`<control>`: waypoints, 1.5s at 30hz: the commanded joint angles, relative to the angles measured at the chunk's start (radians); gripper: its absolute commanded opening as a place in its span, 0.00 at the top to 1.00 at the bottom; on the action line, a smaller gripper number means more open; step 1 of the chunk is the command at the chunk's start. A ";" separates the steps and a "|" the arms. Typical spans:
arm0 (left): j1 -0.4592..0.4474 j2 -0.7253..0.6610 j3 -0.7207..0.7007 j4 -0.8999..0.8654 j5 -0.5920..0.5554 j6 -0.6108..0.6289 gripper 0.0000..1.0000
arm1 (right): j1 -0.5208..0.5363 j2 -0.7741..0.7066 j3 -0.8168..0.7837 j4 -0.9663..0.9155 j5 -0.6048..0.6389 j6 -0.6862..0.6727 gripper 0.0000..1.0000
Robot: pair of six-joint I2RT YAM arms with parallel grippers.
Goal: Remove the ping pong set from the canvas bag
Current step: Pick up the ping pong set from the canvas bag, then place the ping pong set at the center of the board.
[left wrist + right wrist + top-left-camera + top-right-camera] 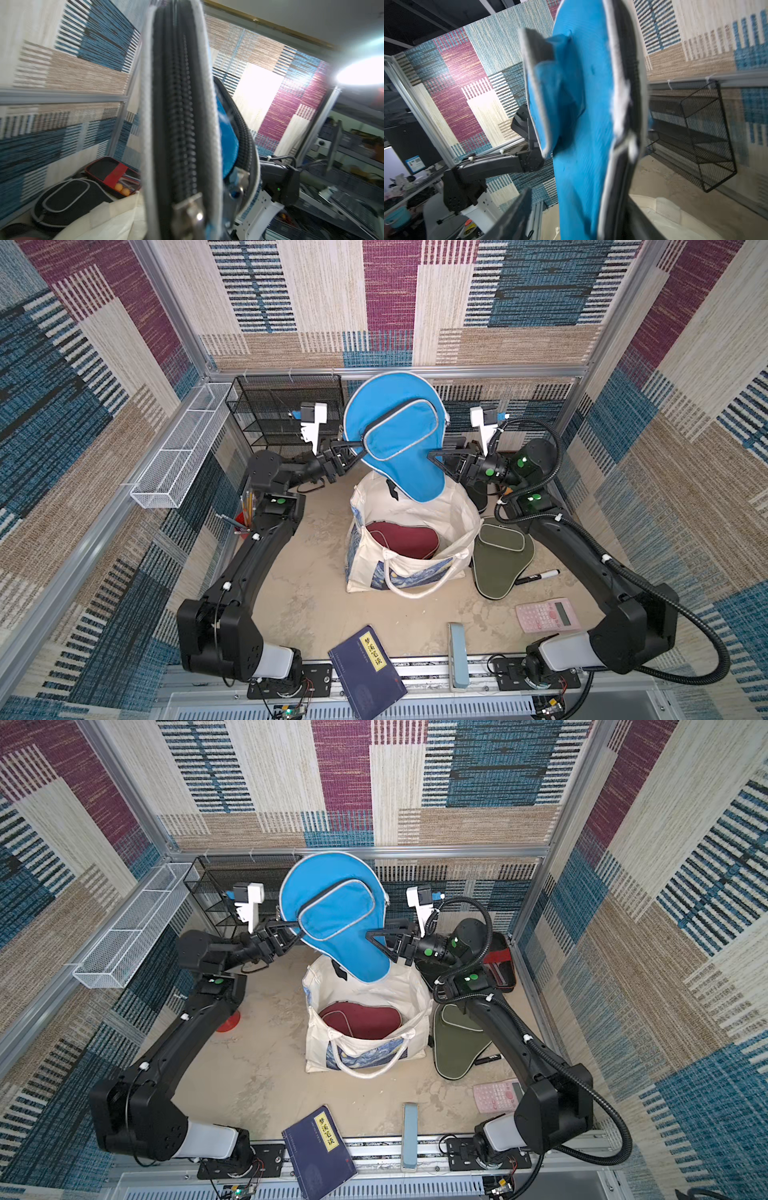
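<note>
Two wire holders sat farthest left: a white mesh tray (166,464) along the side wall and a black wire rack (286,414) in the back corner. Next came the left gripper (360,443), its fingers pressed together on the zippered rim of the blue cover (395,423). The left wrist view showed that rim edge-on, black zipper and grey piping filling the middle. The blue cover hung in the air, broad end toward the back wall and narrow end pointing down over the back rim of the canvas bag (365,572). The canvas bag stood open on the table in the middle, a white handle looped over its starry-print side, and the maroon cover (403,537) lay inside it. At the blue cover's other side was the right gripper (438,451), jaws spread wide with the cover's narrow part between them. In the right wrist view one finger (512,214) stood apart from the blue cloth, so it pinched nothing. Behind the right arm lay the black case (496,961) with its red band, and the left wrist view showed the black cover (64,199) beside it. Right of the bag the olive cover (498,568) lay flat on the table just beside it, a black marker (538,576) at its edge, and the pink calculator (546,614) lay nearer the front.
</note>
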 commanded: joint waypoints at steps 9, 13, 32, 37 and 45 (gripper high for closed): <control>0.166 -0.065 0.504 -1.282 -0.430 0.715 1.00 | 0.003 -0.019 0.022 -0.512 0.122 -0.427 0.01; 0.250 -0.032 0.475 -1.379 -0.548 0.747 1.00 | 0.003 -0.033 -0.008 -0.515 0.120 -0.440 0.01; 0.383 0.113 -0.020 -1.005 -0.446 0.399 1.00 | 0.002 -0.059 -0.091 -0.481 0.110 -0.425 0.01; 0.369 0.144 -0.081 -0.931 -0.462 0.321 1.00 | 0.002 -0.051 -0.095 -0.467 0.103 -0.415 0.01; 0.342 0.179 -0.156 -0.781 -0.605 0.192 1.00 | 0.002 -0.056 -0.106 -0.457 0.098 -0.410 0.01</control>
